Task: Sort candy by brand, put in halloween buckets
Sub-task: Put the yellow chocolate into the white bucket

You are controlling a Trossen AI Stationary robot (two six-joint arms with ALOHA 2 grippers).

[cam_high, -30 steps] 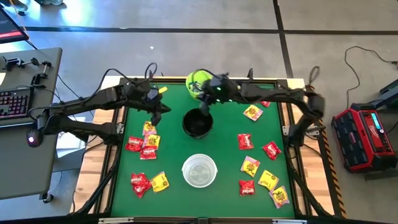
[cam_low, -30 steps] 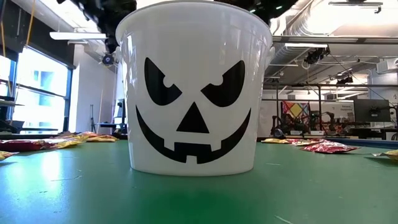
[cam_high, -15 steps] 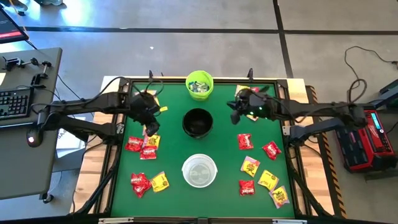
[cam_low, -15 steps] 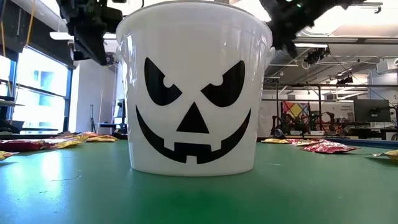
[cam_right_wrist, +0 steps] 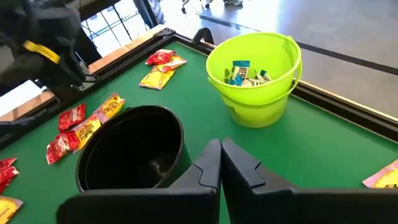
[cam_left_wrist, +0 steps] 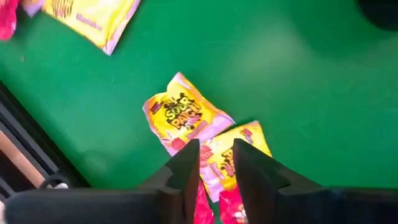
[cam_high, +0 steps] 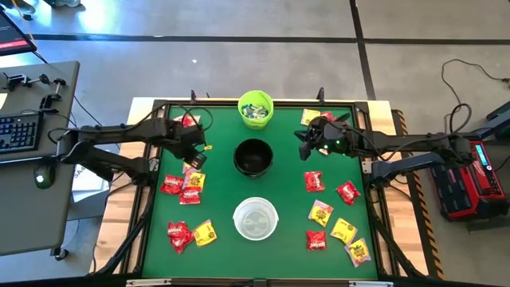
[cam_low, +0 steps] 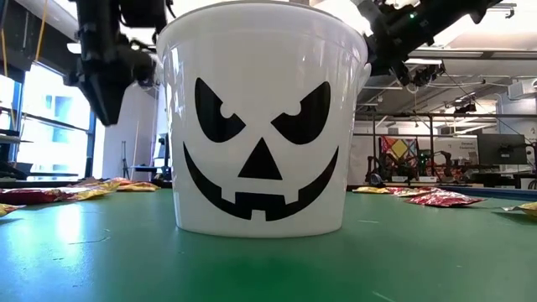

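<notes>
Left wrist view: the left gripper hovers with its fingers a narrow gap apart, empty, above yellow candy packets on the green table. Seen from above, it hangs over the table's left side, just above a red-and-yellow cluster, left of the black bucket at centre. The right gripper, fingers pressed together and holding nothing, sits right of that bucket. The lime green bucket at the far edge holds pale packets; the white bucket stands nearer. More candy lies scattered at right.
</notes>
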